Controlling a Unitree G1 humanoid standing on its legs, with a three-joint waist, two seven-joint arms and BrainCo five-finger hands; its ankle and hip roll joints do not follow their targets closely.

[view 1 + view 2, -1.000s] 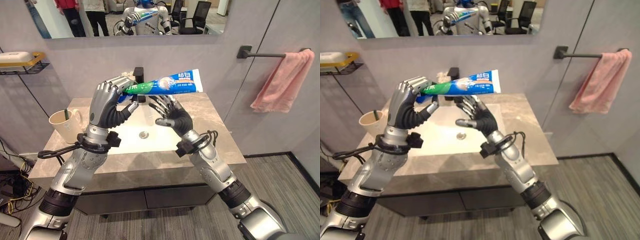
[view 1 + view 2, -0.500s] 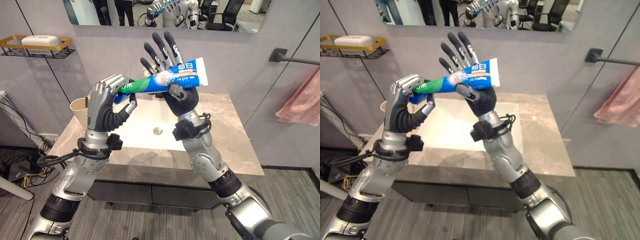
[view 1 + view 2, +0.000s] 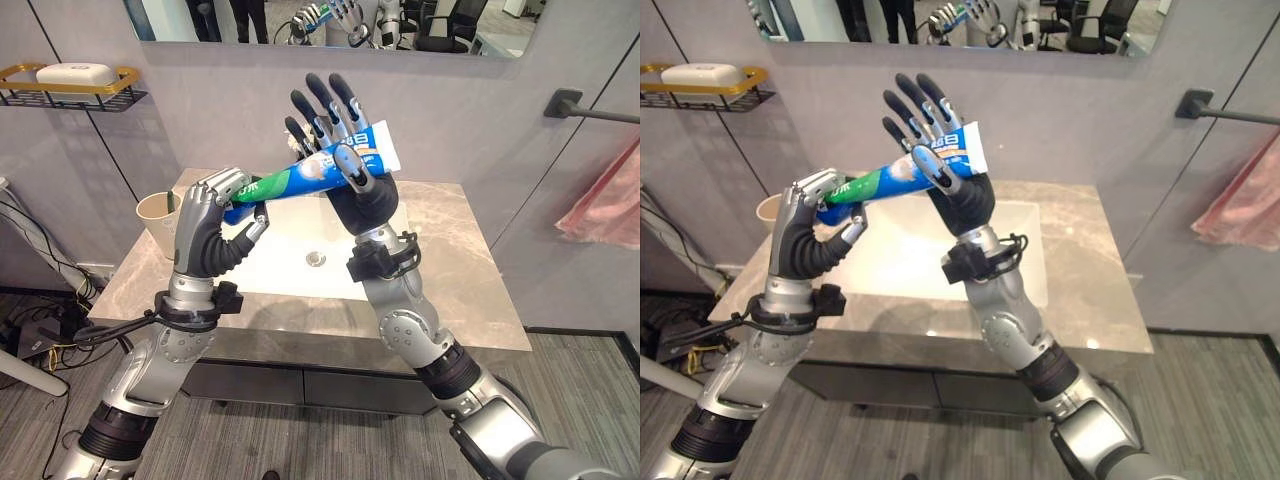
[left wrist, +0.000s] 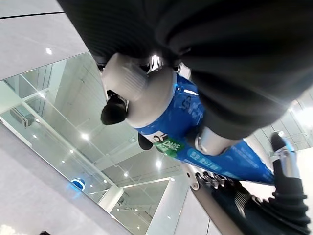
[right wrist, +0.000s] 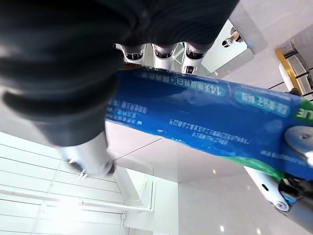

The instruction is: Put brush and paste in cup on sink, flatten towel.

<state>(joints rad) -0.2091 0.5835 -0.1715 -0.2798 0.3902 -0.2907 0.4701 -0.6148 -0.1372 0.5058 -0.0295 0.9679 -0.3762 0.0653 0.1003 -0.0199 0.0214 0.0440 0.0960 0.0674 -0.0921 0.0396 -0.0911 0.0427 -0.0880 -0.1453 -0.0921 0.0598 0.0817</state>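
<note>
Blue-green paste (image 3: 315, 173) cap end hidden in clenched left hand (image 3: 205, 225); right hand (image 3: 345, 165) thumb pinching crimped end.

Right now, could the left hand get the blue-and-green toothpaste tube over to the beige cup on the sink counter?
Probably yes. The left hand grips the toothpaste tube by its cap end, and the beige cup stands just beyond it with nothing between, but the right hand holds the flat end and must release first.
</note>
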